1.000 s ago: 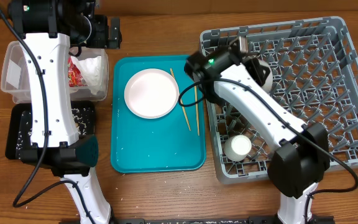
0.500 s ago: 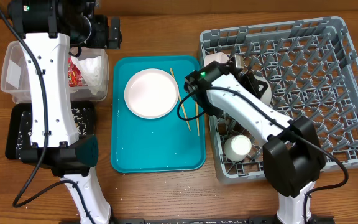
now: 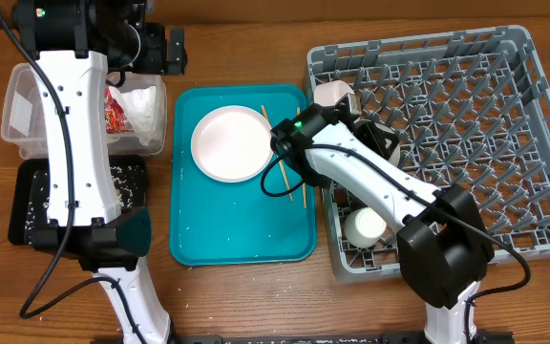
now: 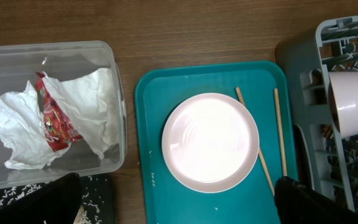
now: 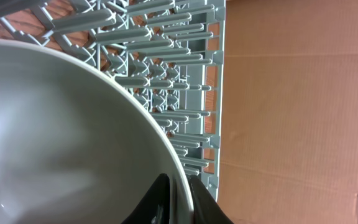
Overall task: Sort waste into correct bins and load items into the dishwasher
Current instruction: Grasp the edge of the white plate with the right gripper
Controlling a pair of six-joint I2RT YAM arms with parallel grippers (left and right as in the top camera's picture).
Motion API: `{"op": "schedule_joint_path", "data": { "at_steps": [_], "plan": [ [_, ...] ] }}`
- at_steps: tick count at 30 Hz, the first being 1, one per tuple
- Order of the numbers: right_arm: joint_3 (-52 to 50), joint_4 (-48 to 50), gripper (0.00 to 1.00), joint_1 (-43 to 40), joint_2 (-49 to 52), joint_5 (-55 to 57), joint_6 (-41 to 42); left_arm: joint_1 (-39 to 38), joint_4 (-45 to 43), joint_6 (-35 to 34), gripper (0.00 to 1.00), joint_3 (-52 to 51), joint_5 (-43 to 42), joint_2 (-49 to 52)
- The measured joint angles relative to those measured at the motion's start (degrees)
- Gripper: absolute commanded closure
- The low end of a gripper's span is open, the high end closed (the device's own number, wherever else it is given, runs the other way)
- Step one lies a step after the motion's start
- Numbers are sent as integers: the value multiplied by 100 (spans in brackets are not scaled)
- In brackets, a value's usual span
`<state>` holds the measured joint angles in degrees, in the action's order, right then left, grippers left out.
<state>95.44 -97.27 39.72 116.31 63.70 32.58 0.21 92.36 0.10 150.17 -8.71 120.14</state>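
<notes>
My right gripper (image 5: pixel 179 200) is shut on the rim of the pale grey-green bowl (image 5: pixel 55 137), which is tipped on edge over the grey dish rack (image 5: pixel 166 56). In the overhead view this gripper (image 3: pixel 382 139) is over the rack's left part (image 3: pixel 533 86) and hides the bowl. A pink bowl (image 3: pixel 332 94) and a white cup (image 3: pixel 366 226) sit in the rack. The pale plate (image 3: pixel 232 143) and two chopsticks (image 3: pixel 304 191) lie on the teal tray (image 3: pixel 242 229). My left gripper (image 4: pixel 178 186) is open and empty, high above the plate (image 4: pixel 210 142).
The clear tub (image 3: pixel 22 105) at the far left holds white napkins (image 3: pixel 146 105) and the red wrapper (image 3: pixel 115 113). The black tray (image 3: pixel 27 205) in front of it holds rice grains (image 3: pixel 127 182). The left arm's white link stands over both.
My right arm has swung its elbow left over the teal tray's right edge, and the gripper with the bowl has shifted in the rack's left part. The left arm has not moved.
</notes>
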Motion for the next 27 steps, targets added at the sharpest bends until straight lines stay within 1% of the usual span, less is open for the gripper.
{"op": "schedule_joint_path", "data": {
  "at_steps": [2, 7, 10, 15, 27],
  "plan": [
    [0, -28, 89, 0, 0, 81, 4, 0, 0, 0, 0, 0, 0, 0],
    [-28, 7, 95, 7, 0, 457, 0, 0, 0, 0, 0, 0, 0, 0],
    [-37, 46, 95, 7, 0, 791, -4, 0, 0, 0, 0, 0, 2, 0],
    [-37, 420, 96, 0, 0, 1163, -2, 0, 0, 0, 0, 0, 0, 0],
    [-37, 509, 96, -11, 0, 636, -7, 0, 0, 0, 0, 0, 0, 0]
  ]
}}
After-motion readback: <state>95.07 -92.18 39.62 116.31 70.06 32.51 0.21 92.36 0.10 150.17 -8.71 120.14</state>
